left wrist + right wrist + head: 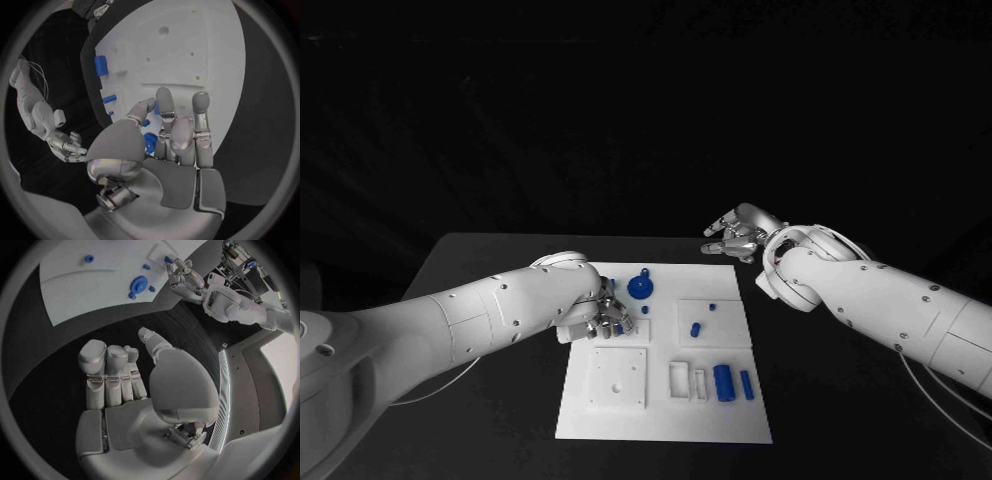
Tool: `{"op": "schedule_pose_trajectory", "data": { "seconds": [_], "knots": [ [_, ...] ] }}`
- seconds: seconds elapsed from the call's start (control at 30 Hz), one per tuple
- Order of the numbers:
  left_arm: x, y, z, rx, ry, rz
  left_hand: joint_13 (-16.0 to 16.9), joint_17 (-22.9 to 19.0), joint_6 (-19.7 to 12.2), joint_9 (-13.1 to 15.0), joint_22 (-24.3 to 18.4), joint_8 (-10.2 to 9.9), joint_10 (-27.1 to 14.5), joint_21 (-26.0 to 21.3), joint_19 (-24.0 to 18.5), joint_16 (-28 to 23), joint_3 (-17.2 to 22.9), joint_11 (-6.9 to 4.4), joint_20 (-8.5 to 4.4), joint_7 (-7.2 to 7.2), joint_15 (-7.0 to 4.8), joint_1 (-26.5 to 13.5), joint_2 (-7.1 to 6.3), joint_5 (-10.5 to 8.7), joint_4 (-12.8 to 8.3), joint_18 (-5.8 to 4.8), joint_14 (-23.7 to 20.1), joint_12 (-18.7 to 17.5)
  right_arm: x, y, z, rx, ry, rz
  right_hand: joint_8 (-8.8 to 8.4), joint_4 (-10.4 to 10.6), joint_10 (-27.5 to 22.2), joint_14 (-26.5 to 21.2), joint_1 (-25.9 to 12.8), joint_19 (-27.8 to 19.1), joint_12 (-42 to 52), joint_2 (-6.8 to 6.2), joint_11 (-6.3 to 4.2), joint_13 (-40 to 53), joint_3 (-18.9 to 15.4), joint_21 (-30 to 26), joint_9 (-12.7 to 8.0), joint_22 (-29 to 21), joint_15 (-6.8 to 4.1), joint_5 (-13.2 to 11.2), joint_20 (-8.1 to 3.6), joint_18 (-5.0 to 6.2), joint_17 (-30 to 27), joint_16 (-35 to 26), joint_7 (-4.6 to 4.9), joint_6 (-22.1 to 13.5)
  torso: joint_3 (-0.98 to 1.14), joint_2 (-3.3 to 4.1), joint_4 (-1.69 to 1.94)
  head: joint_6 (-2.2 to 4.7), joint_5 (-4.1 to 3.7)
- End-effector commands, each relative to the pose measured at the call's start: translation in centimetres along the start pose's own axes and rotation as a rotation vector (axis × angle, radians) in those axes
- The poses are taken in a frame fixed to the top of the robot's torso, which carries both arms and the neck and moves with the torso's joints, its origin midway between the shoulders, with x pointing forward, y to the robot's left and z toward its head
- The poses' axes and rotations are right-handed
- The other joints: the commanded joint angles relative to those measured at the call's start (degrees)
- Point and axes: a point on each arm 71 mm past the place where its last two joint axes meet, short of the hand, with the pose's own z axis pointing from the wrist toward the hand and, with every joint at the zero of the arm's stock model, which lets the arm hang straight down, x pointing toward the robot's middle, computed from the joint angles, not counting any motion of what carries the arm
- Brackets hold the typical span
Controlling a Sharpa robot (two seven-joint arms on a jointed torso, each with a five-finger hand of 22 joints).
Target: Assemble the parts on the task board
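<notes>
Parts (723, 382) small, stiff, likely light: pinch sides | left hand (603, 318) grip unclear | right hand (734, 238) empty, fingers apart

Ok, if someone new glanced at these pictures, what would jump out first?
Probably the white task board glowing against the black table, dotted with small blue parts, the boldest a round blue gear-like part near its far edge. Next, the left hand down on the board, its fingers around a blue piece. The right hand hangs empty over bare table beyond the board's far right corner.
</notes>
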Motion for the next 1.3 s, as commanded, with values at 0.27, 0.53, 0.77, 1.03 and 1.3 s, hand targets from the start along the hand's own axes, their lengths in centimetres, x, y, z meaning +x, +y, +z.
{"op": "schedule_pose_trajectory", "data": {
  "seconds": [0.27,0.53,0.77,1.03,1.3],
  "knots": [
    [0.19,-0.56,0.22,-0.007,0.032,0.011,-0.1,0.1,10.2,0.1,1.0,0.3,1.5,-0.2,-0.1,0.3,0.6,-1.8,0.09,-7.62,-0.43,1.8,2.26,-0.35,-1.0,0.27,0.1,0.1,0.21,0.19,0.02,-0.007,0.012,-0.003,-0.28,0.0,-0.3,-0.1,-0.4,2.0,-0.2,0.24,-0.12,0.0,0.4,-0.3,0.0,6.3,0.21,0.0,0.1,0.35,0.1,-0.4,-0.06,0.3,-0.06,-0.01,0.01,0.18,-0.01],
    [0.13,-0.75,0.41,-0.016,0.031,0.013,-0.2,0.1,10.0,0.2,1.0,0.3,1.5,-0.2,-0.1,0.2,0.4,-1.83,0.11,-7.63,-0.41,1.8,2.42,-1.25,-0.7,0.26,0.1,0.0,0.26,0.27,0.04,-0.009,0.013,-0.002,-0.28,0.0,-0.3,-0.1,-0.4,2.0,-0.2,0.24,-0.12,0.0,0.4,-0.3,0.0,6.3,0.21,0.0,0.1,0.35,0.1,-0.4,-0.06,0.3,-0.09,0.02,0.02,0.18,-0.14],
    [0.1,-0.95,0.52,-0.019,0.032,0.016,-0.2,-0.1,10.0,0.3,1.0,0.3,1.5,-0.4,-0.1,0.0,-0.2,-1.72,0.15,-7.61,-0.39,1.4,1.88,-1.3,-0.3,0.25,0.0,-0.1,0.29,0.34,0.03,-0.01,0.014,-0.002,-0.28,0.0,-0.3,-0.1,-0.4,2.0,-0.2,0.24,-0.12,0.0,0.4,-0.3,0.0,6.3,0.21,0.0,0.1,0.35,0.1,-0.4,-0.06,0.3,-0.08,-0.03,0.04,0.1,-0.26],
    [0.2,-1.12,0.7,-0.024,0.042,0.023,-0.2,-0.2,10.0,0.2,1.0,0.2,1.5,-0.6,-0.2,-0.2,-0.8,-1.66,0.23,-7.62,-0.33,1.8,1.24,-1.96,0.4,0.22,0.0,-0.2,0.32,0.41,0.02,-0.012,0.014,-0.001,-0.28,0.0,-0.3,-0.1,-0.4,2.0,-0.2,0.24,-0.12,0.0,0.4,-0.3,0.0,6.3,0.21,0.0,0.1,0.35,0.1,-0.4,-0.06,0.3,-0.06,0.0,0.02,0.14,-0.27],
    [0.24,-1.17,0.83,-0.03,0.046,0.026,-0.2,-0.1,10.0,0.1,1.0,0.2,1.5,-0.7,-0.1,-0.2,-0.6,-1.65,0.25,-7.6,-0.3,2.6,1.15,-1.95,0.5,0.23,0.0,-0.2,0.32,0.42,0.02,-0.012,0.014,-0.001,-0.28,0.0,-0.3,-0.1,-0.4,2.0,-0.2,0.24,-0.12,0.0,0.4,-0.3,0.0,6.3,0.21,0.0,0.1,0.35,0.1,-0.4,-0.06,0.3,-0.06,-0.05,0.05,0.14,-0.28]
  ]
}}
